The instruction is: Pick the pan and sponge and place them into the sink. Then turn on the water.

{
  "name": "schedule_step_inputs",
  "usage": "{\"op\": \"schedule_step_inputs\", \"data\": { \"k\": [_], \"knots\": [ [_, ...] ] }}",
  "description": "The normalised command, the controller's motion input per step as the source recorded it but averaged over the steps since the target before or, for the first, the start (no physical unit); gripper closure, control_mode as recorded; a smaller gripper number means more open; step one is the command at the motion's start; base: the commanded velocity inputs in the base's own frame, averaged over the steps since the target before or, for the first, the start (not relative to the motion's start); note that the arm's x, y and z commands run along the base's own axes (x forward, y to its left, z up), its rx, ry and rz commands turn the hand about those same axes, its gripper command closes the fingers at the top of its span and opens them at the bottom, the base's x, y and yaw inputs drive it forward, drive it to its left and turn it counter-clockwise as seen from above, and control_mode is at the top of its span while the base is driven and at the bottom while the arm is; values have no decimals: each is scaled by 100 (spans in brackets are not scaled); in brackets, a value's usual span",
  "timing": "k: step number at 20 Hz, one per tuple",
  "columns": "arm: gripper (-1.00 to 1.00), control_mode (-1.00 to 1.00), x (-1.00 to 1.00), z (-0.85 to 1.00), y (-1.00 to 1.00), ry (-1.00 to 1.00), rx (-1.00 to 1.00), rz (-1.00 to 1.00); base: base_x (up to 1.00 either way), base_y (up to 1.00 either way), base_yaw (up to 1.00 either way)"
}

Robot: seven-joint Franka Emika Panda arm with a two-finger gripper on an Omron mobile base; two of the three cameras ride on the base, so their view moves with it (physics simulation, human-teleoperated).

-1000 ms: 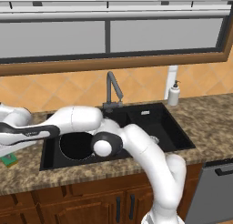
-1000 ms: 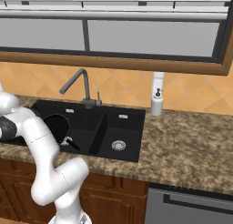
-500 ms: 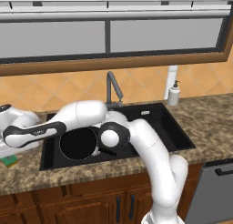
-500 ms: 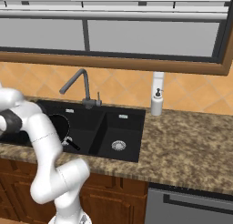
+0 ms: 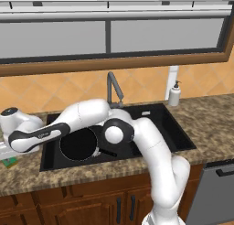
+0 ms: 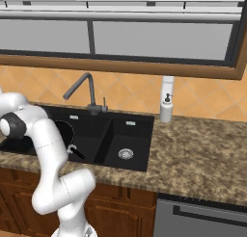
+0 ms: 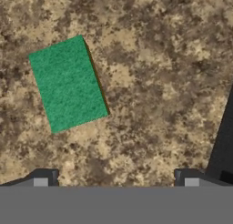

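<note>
Reaching far toward 9 o'clock in the left base view, over the speckled counter [image 5: 215,128]; frying pan [image 5: 78,144] lying in the wide basin of the black sink [image 5: 157,128], green sponge [image 5: 9,162] on the counter at its 9 o'clock, tall faucet [image 5: 114,89] behind.

Right base view: pan [image 6: 67,135] in the wide basin, handle toward 4 o'clock; soap dispenser [image 6: 166,108] at the sink's 2 o'clock.

Hand view: hand [image 7: 116,178] released, fingertips wide apart, grasping nothing; sponge [image 7: 68,83] flat at 10 o'clock.
</note>
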Motion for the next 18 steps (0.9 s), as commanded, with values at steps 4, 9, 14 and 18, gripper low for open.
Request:
{"op": "schedule_step_inputs", "data": {
  "k": [4,9,14,18],
  "knots": [
    [-100,-100,4,13,18,0,1,0,0,0,0],
    [-100,-100,12,3,15,-2,0,0,0,0,0],
    [-100,-100,9,0,23,-1,0,0,0,0,0],
    [-100,-100,6,0,32,0,0,0,0,0,0]
  ]
}}
